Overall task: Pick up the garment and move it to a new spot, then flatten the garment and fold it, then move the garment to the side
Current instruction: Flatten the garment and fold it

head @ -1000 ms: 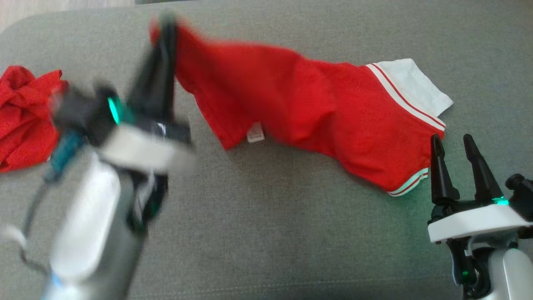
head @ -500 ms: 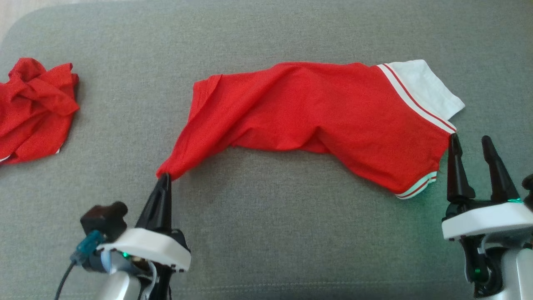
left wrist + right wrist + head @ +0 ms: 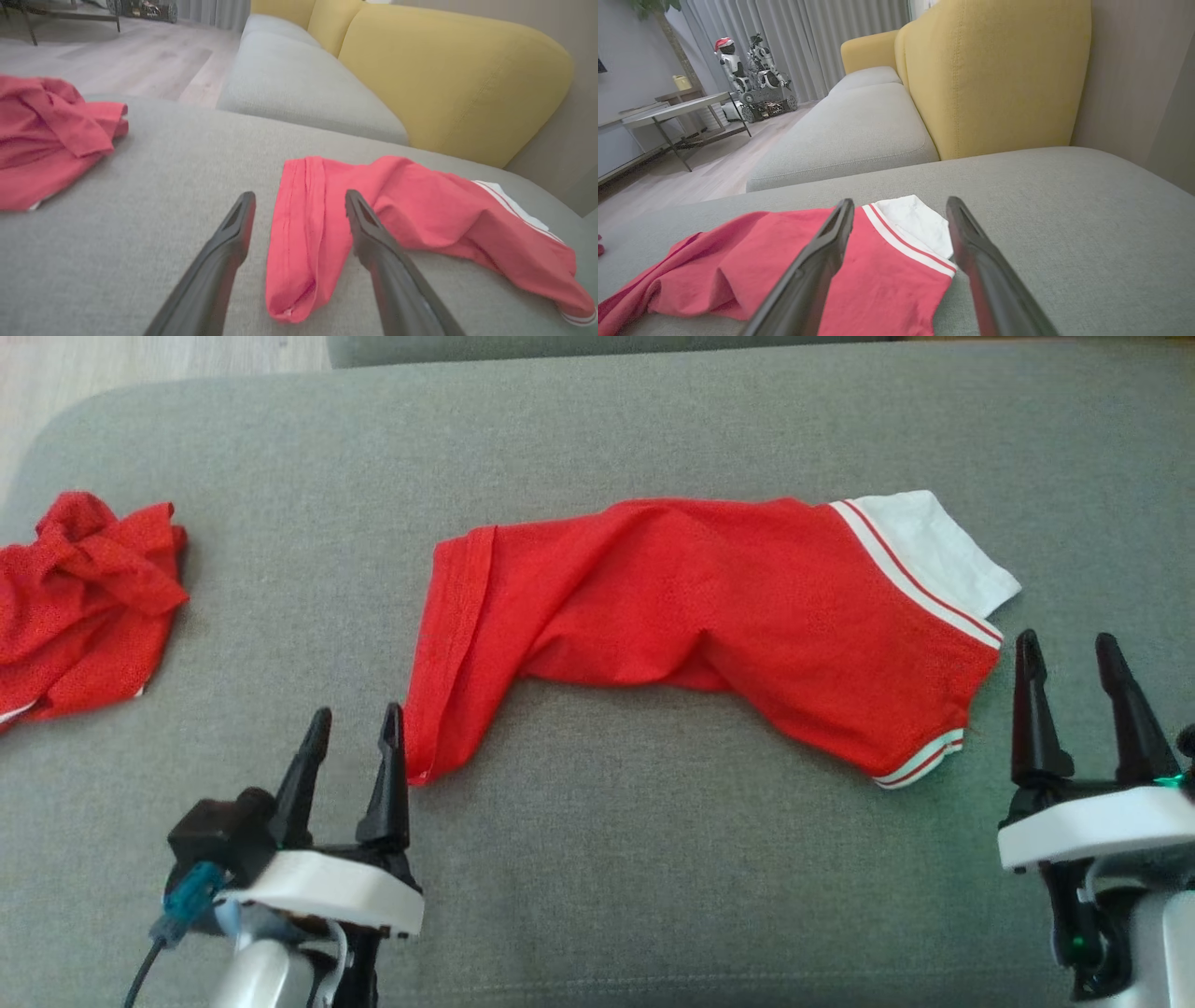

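Red cloth, the garment [image 3: 709,616], lay stretched across the middle of the grey seat cushion [image 3: 607,896], running from a ribbed hem on the robot's left to a white panel with red-and-white stripes on its right. Neither gripper had hold of it. The left gripper [image 3: 358,712] stood with its fingers spread and nothing between them, its right finger just beside the hem's near corner. In the left wrist view that corner [image 3: 289,298] lay ahead of and between the two fingers, and whether either touched it could not be told. The right gripper [image 3: 1066,637] was likewise spread wide and empty, just beside the striped end.

Judging by how things lay, the placing at a spot looked done and the flattening only part done. The cloth was pulled out long, but it was bunched along its length, with deep creases through the middle and the near edge arched up off a straight line. Spreading it to full width, folding it and shifting it aside were all left. A second crumpled red garment [image 3: 84,607] sat well apart at the cushion's left end.
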Robot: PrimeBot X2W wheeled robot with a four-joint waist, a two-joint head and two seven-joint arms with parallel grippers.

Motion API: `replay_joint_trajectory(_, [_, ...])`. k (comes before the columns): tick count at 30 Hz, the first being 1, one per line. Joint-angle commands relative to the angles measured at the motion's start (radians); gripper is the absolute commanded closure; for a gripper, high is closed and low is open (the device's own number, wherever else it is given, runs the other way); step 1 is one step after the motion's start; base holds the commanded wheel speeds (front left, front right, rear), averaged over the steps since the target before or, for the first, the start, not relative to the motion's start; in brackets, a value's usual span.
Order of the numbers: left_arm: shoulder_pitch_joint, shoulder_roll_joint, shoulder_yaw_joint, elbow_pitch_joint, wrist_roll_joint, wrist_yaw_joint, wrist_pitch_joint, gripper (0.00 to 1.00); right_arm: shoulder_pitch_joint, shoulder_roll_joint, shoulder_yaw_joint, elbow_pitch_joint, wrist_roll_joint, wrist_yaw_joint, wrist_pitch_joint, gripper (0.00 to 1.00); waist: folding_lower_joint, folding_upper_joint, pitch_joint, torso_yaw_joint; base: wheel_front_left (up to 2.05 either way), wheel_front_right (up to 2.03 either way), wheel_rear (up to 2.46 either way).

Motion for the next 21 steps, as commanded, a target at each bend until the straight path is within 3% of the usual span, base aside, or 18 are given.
replay_joint_trajectory(1, [-0.044, 0.027, 0.044, -0.051, 0.032, 0.014, -0.013, 0.00, 0.000, -0.005, 0.034, -0.045, -0.023, -0.001, -0.005, 0.00, 0.0000, 0.0000, -0.013, -0.001, 0.00, 0.00, 0.00])
replay_joint_trajectory(7, [-0.016, 0.054, 0.032, -0.100, 0.109, 0.052, -0.014, 0.00, 0.055, -0.005, 0.081, -0.071, -0.073, -0.001, 0.015, 0.00, 0.0000, 0.0000, -0.050, -0.004, 0.00, 0.00, 0.00])
replay_joint_trajectory(21, [0.027, 0.077, 0.021, -0.137, 0.117, 0.077, 0.024, 0.00, 0.093, -0.005, 0.129, -0.094, -0.078, -0.001, 0.030, 0.00, 0.0000, 0.0000, -0.058, -0.007, 0.00, 0.00, 0.00])
